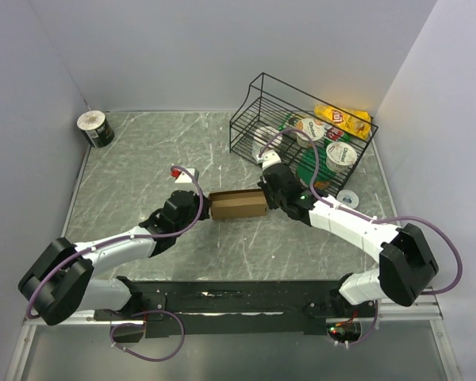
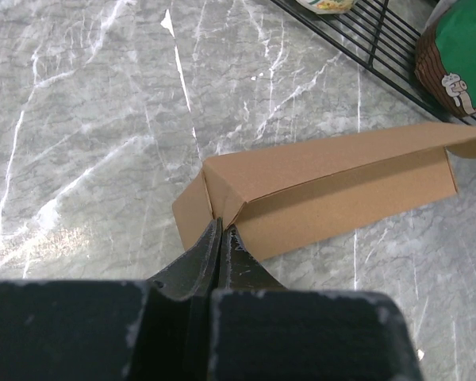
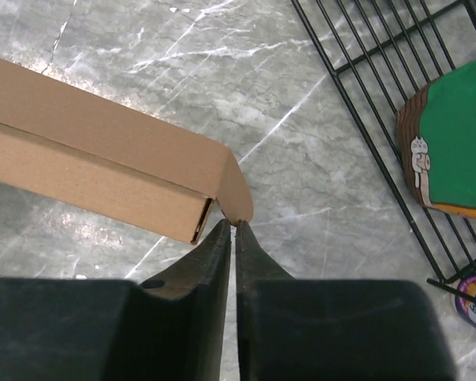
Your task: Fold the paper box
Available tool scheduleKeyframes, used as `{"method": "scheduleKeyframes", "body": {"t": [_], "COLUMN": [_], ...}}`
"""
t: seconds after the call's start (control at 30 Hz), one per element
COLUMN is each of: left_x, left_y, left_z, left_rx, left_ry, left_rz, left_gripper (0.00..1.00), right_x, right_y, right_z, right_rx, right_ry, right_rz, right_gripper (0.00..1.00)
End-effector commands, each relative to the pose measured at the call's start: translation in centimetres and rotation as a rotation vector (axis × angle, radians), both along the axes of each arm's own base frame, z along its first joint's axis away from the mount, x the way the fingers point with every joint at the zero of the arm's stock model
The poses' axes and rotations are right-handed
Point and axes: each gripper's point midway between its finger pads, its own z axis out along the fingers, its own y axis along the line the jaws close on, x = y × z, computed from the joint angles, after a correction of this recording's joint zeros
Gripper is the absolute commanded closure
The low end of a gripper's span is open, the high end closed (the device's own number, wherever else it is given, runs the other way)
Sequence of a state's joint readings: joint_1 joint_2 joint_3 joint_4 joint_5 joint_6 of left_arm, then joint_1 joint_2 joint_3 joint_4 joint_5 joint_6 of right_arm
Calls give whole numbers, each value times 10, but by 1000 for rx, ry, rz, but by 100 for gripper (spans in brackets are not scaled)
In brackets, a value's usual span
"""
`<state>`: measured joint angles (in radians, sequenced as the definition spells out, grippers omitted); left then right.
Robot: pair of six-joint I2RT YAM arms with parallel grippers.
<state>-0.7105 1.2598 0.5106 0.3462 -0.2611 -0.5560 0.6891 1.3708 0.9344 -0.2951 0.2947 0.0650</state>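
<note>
The paper box (image 1: 236, 205) is plain brown cardboard, folded into a small long box held above the marble table between the two arms. My left gripper (image 1: 205, 208) is at its left end. In the left wrist view the jaws (image 2: 224, 227) are shut, with their tips pinching the folded end flap of the box (image 2: 317, 190). My right gripper (image 1: 267, 198) is at its right end. In the right wrist view the jaws (image 3: 236, 225) are shut, nipping the lower edge of the box's rounded end flap (image 3: 239, 194). The box's end beside that flap is open.
A black wire basket (image 1: 254, 103) at the back right holds cups and snack packs, with a green pack (image 3: 460, 143) close to my right gripper. A black and white tub stands at the back left. A small round lid (image 1: 348, 197) lies right of the right arm.
</note>
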Motion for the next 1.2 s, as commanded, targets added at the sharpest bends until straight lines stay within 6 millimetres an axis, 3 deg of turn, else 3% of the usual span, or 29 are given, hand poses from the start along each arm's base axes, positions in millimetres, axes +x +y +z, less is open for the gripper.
{"method": "scheduleKeyframes", "body": {"t": [0.0, 0.27, 0.3, 0.33, 0.53, 0.8, 1.17], "left_x": [-29, -28, -28, -28, -28, -29, -29], "left_y": [8, 10, 9, 9, 10, 12, 12], "left_z": [-50, -53, -52, -52, -52, -52, -51], "left_rx": [138, 159, 156, 152, 156, 163, 165], "left_ry": [158, 162, 160, 159, 158, 161, 158], "left_rz": [-74, -71, -72, -73, -73, -69, -70], "left_gripper": [99, 99, 99, 99, 99, 99, 99], "right_x": [14, 17, 17, 18, 23, 31, 38], "right_y": [9, 5, 4, 2, -2, 1, 2], "right_z": [16, 17, 16, 12, 1, 5, 1], "right_rx": [30, 28, 22, 10, -30, -32, -53], "right_ry": [-52, -68, -68, -62, -66, -101, -118], "right_rz": [17, -14, -19, -27, -35, 10, 64], "right_gripper": [97, 100, 90, 88, 81, 68, 67]}}
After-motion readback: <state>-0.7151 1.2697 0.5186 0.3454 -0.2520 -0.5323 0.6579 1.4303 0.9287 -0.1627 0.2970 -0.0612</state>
